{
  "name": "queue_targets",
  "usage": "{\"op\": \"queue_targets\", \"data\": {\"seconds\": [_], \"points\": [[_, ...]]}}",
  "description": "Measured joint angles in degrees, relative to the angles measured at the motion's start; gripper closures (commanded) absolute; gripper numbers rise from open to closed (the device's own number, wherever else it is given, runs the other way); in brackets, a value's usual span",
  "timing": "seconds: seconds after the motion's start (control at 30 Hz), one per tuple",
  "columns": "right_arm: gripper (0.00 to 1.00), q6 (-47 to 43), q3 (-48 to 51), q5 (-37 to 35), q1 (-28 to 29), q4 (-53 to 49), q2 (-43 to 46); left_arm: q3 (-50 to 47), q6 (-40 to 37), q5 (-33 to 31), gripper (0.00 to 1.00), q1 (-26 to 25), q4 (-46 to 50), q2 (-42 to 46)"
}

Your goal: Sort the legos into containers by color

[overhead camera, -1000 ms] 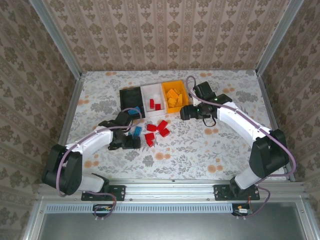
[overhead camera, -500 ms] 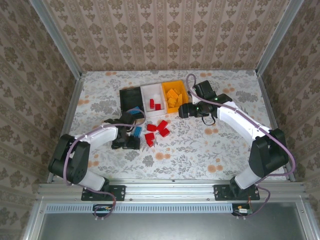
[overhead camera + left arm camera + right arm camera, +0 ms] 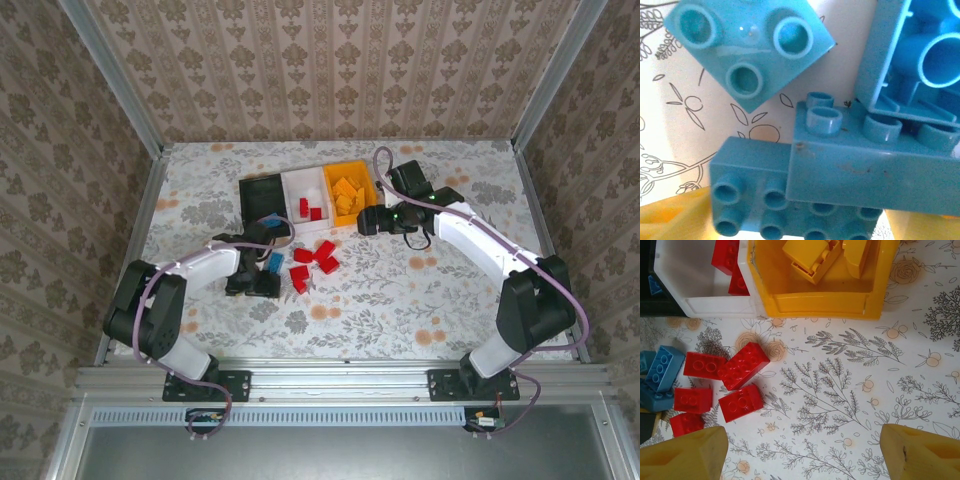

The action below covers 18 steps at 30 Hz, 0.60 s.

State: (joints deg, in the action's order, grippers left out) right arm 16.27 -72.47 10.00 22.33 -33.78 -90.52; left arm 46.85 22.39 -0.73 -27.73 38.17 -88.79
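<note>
The left gripper (image 3: 795, 222) is reaching down into the heap of blue bricks (image 3: 271, 262) lying on the flowered table (image 3: 430, 300), on the near side of the bins; its yellow fingertips (image 3: 670, 217) are flanking a blue two-by-four brick (image 3: 750, 162), and a longer blue brick (image 3: 855, 175) is resting across that one; whether the jaws are pinching it I cannot tell; an upturned blue brick (image 3: 920, 55) is showing its hollow underside. The right gripper (image 3: 800, 460) is hovering spread wide and empty over bare table just in front of the yellow bin (image 3: 820, 304); yellow bricks (image 3: 810, 255) are sitting in that bin, red bricks (image 3: 730, 260) in the white bin (image 3: 705, 306) beside it, the black bin (image 3: 262, 196) adjoining; five loose red bricks (image 3: 742, 366) are lying beside the blue heap.
</note>
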Motion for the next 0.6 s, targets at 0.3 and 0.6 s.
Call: {"op": "queue_targets", "data": {"seconds": [0.3, 0.6], "points": [[0.19, 0.20, 0.00, 0.79, 0.00, 0.00, -0.13, -0.28, -0.57, 0.02, 0.37, 0.00, -0.35, 0.63], [0.19, 0.37, 0.00, 1.03, 0.00, 0.00, -0.20, -3.48, 1.25, 0.92, 0.37, -0.81, -1.40, 7.72]]}}
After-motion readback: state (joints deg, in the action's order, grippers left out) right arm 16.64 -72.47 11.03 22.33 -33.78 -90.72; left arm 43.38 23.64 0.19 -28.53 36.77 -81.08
